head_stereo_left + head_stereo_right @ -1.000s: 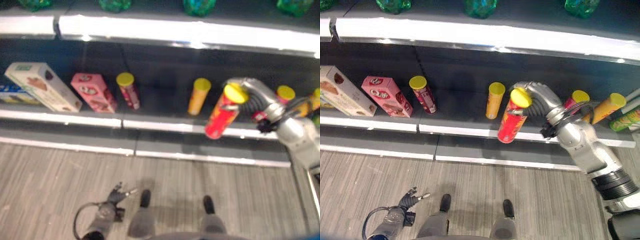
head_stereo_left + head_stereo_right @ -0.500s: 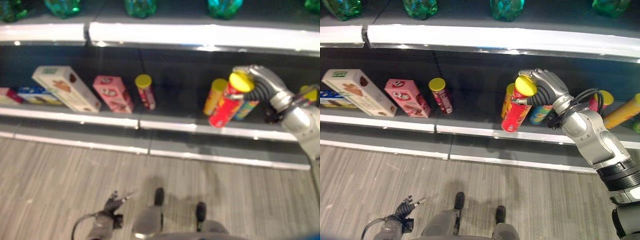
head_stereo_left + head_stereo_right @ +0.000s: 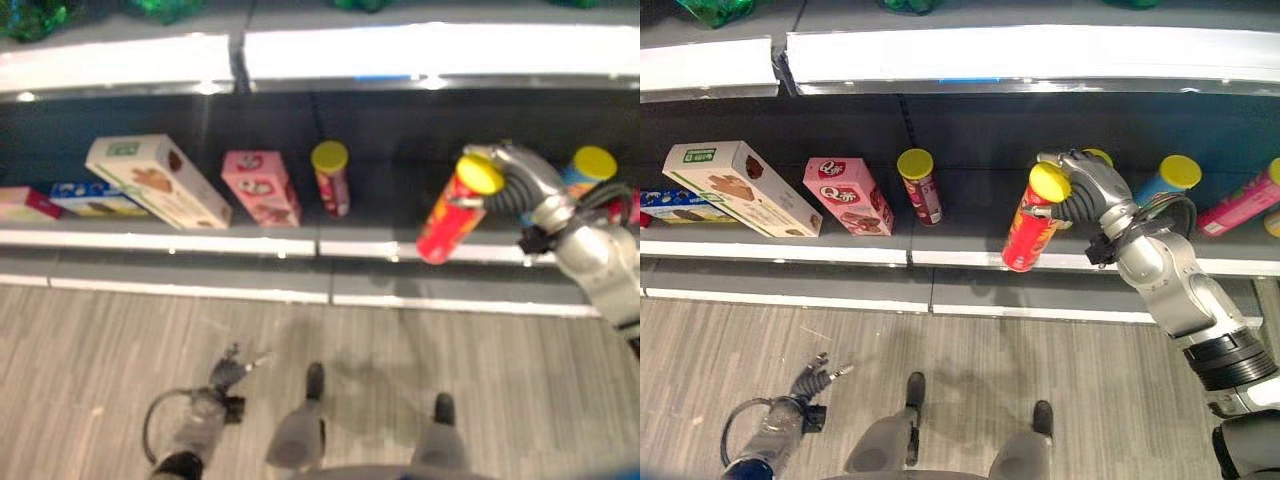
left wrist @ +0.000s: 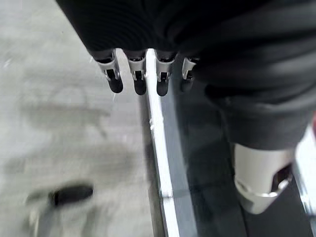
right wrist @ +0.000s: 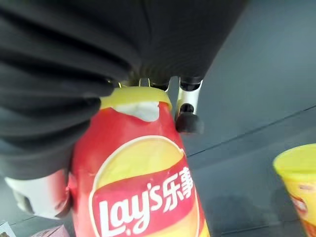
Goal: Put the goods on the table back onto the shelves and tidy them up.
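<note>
Nearest, at about 7 o'clock in the right eye view, the left robot hand hangs low over the floor, its fingers straight and relaxed, nothing held.

Farther out, at about 2 o'clock, the right robot hand is curled round the yellow-lidded top of the red chip can. The can is held tilted, its base near the front edge of the shelf. A risk is judged here: if the can is released while leaning this way, it could tip forward off the lip and drop to the floor. The cans just behind could also be knocked by the hand.

On the shelf, the following are counted:
- one dark red can at about 11 o'clock
- one pink box
- one cream box
- one blue pack at 9 o'clock
- one blue can and one pink can behind the right arm; a further yellow lid peeks over the hand, hardly seen
</note>
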Controlling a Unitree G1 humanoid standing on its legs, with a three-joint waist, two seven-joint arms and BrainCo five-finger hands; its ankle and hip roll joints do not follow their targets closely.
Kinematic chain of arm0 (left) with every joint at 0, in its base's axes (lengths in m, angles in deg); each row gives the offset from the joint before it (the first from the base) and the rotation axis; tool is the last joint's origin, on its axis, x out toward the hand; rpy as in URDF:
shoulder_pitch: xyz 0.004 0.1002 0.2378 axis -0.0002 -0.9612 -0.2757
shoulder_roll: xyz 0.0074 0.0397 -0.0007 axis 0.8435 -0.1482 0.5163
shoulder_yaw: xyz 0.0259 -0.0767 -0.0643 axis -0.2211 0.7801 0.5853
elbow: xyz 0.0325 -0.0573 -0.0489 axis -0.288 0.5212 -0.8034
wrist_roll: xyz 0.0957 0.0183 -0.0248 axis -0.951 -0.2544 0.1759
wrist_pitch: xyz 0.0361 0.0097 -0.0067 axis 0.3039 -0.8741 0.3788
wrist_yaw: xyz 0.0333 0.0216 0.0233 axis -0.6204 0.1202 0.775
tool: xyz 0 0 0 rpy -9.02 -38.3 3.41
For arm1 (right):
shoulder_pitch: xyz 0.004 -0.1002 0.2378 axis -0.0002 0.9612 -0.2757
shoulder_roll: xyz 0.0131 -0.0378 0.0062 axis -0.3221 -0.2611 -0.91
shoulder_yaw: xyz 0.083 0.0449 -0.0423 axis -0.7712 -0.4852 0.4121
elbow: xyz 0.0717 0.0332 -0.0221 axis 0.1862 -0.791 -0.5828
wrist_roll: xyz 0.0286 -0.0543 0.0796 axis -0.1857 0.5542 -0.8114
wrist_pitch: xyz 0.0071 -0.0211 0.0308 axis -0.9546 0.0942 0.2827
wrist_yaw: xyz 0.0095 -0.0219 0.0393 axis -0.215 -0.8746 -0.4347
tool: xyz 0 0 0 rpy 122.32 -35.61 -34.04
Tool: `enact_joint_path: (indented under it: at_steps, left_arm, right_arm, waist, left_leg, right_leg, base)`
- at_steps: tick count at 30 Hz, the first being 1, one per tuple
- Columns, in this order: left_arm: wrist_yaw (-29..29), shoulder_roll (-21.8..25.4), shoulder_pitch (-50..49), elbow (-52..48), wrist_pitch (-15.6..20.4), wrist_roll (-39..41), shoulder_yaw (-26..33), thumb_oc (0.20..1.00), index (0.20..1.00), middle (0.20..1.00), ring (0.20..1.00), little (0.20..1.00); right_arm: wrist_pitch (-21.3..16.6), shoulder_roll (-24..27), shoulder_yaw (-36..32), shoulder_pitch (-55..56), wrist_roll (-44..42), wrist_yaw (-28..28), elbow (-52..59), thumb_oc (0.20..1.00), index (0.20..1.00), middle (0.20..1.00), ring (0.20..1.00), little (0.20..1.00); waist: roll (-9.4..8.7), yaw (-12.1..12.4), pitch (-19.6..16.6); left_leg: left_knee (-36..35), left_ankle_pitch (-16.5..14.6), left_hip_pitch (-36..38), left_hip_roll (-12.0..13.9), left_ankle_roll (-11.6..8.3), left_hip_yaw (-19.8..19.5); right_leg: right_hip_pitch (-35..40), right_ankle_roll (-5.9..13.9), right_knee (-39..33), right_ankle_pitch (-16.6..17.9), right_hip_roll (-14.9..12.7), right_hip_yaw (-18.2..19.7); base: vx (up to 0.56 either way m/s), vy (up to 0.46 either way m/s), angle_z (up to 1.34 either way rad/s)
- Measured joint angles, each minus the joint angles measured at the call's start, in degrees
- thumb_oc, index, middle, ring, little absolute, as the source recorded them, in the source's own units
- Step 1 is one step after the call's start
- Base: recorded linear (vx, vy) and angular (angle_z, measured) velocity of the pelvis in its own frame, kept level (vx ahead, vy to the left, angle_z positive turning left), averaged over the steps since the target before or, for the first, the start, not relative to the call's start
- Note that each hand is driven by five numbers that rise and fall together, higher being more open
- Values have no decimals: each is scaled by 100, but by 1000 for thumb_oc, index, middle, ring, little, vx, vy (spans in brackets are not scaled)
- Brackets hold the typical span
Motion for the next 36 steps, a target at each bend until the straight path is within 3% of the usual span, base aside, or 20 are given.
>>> enact_joint_path:
  at_steps: [1, 2, 3, 8, 18, 24, 36]
  left_arm:
    - [16, 69, 69, 131, -22, 0, 86, 1000, 1000, 1000, 1000, 1000]
    - [12, 38, 47, 162, -36, 5, 68, 1000, 1000, 1000, 1000, 1000]
    - [55, -53, 69, 171, -33, 23, 103, 1000, 1000, 1000, 1000, 1000]
    - [62, -497, -107, 172, 28, 25, 14, 1000, 1000, 1000, 1000, 1000]
    - [160, -580, -147, 61, 33, 29, -171, 1000, 1000, 1000, 1000, 1000]
    - [195, -511, -129, -113, 70, 35, -373, 1000, 1000, 1000, 1000, 1000]
    - [204, -479, -130, -351, 186, 183, -378, 1000, 1000, 1000, 1000, 1000]
  right_arm:
    - [2, 89, -30, -47, 5, -74, 15, 200, 200, 200, 200, 200]
    - [36, 169, -63, -59, 15, -97, 15, 200, 200, 200, 200, 200]
    - [64, 323, -92, -113, 108, -170, 28, 200, 200, 200, 200, 200]
    - [150, 328, -110, -247, 355, -446, -5, 200, 200, 200, 200, 200]
    - [190, 128, -78, -851, 1236, -1008, -132, 200, 200, 200, 200, 200]
    - [311, 131, 128, -1461, 1333, -1303, -787, 200, 200, 200, 200, 200]
    - [441, 131, 143, -1489, 1330, -1584, -1355, 200, 200, 200, 200, 200]
  waist:
    - [84, -11, 88]
    - [28, -101, 97]
    - [129, -179, 162]
    - [376, -110, 386]
    - [583, 52, 605]
    - [620, 251, 654]
    - [806, 267, 843]
  left_leg:
    - [38, 20, -67, 45, 9, -6]
    - [80, 19, -132, -88, 10, -96]
    - [161, 18, -239, -128, 10, -218]
    - [425, 51, -654, -88, -22, -292]
    - [485, 132, -1103, -291, -49, -751]
    - [527, 149, -1341, -422, -25, -830]
    - [530, 162, -1636, -508, -7, -873]
  right_leg:
    - [24, -45, -332, -56, 306, -15]
    - [90, 4, -717, -43, 431, 1]
    - [107, -191, -797, -55, 506, 150]
    - [-83, -291, -753, 28, 614, 35]
    - [-471, -291, -151, -297, 409, -378]
    - [-725, -248, 58, -397, 274, -410]
    - [-976, -215, 74, -427, 188, -503]
  base:
    - [-13, 5, 5]
    - [8, 6, 42]
    - [-31, 17, 45]
    - [-45, -47, 20]
    - [-24, 0, 26]
    - [-24, 18, 12]
    - [-7, 5, 4]
